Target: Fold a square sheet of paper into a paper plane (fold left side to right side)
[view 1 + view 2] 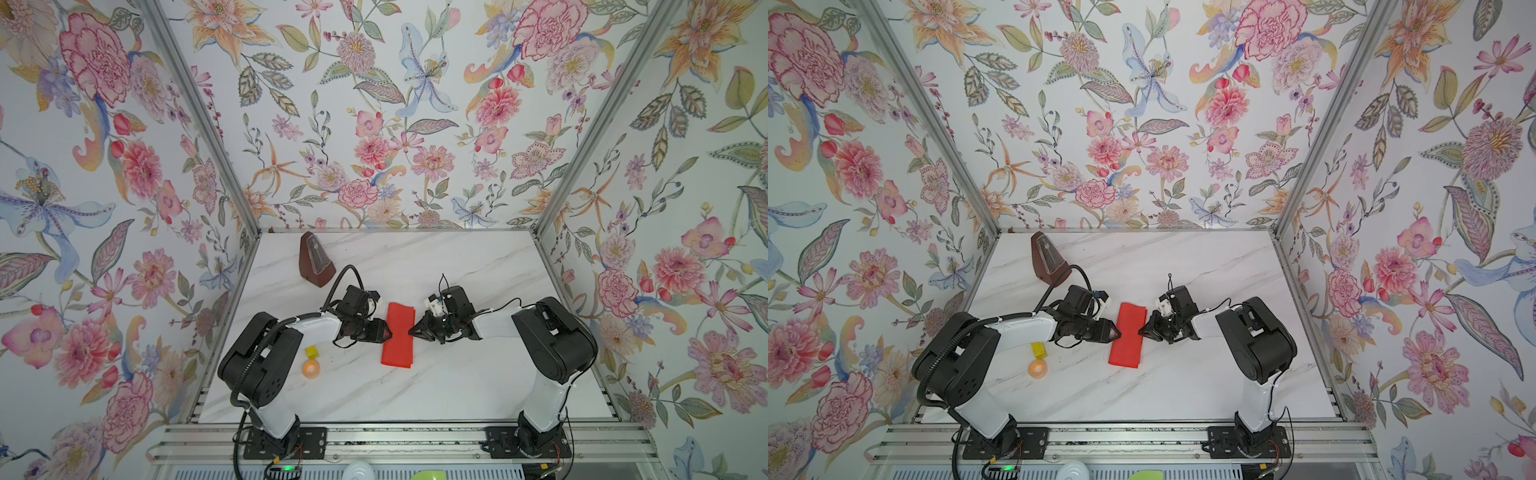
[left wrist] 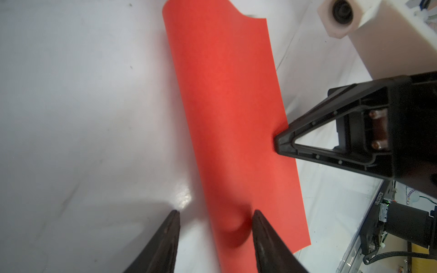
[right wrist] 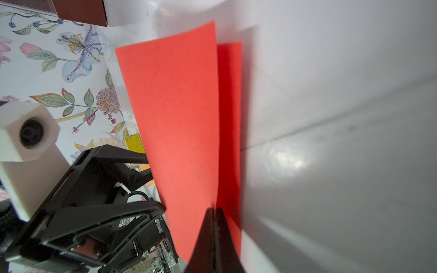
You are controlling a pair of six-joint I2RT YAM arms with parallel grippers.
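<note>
pinching the red paper (image 1: 399, 336) is the right gripper (image 1: 412, 331).

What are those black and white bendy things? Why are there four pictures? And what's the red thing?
Those are two robot arms. Each one ends in a pincher called a gripper. Two of the pictures look down from above and are nearly the same, like what your two eyes see. The other two come from little cameras riding on each arm's wrist, so everything in them looks very close.

On the white table lies a red paper, folded in half. The right gripper is pinched shut on the paper's open edge and seems to lift the top layer a bit. The left gripper is open at the folded edge and holds nothing.

Off to the side sit a brown metronome, a yellow block and an orange tape roll.
</note>
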